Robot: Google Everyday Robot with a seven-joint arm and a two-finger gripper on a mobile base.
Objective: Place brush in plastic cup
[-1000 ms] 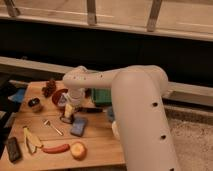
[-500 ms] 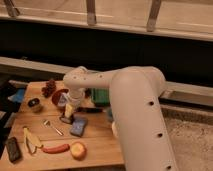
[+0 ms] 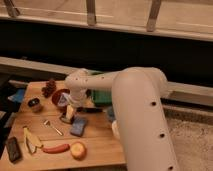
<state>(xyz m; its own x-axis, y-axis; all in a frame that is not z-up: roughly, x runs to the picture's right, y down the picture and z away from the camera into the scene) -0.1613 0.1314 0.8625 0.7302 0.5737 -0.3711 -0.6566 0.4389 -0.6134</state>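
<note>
My gripper (image 3: 69, 114) hangs from the white arm (image 3: 135, 105) and sits low over the middle of the wooden table (image 3: 100, 145). It is just in front of a red plastic cup (image 3: 59, 97). A slim dark thing, which looks like the brush (image 3: 92, 108), lies flat on the table just right of the gripper. A second small dark cup (image 3: 34, 104) stands to the left. I cannot tell whether the gripper touches the brush.
A blue sponge (image 3: 79, 126) lies right below the gripper. A silver fork (image 3: 52, 126), a banana peel (image 3: 29, 140), a black block (image 3: 12, 148), a red sausage-like item (image 3: 55, 148) and an orange fruit (image 3: 78, 150) lie in front. A dark pinecone-like cluster (image 3: 49, 87) and a green item (image 3: 102, 95) are behind.
The gripper has stayed almost in place over the table's middle. No object has visibly moved.
</note>
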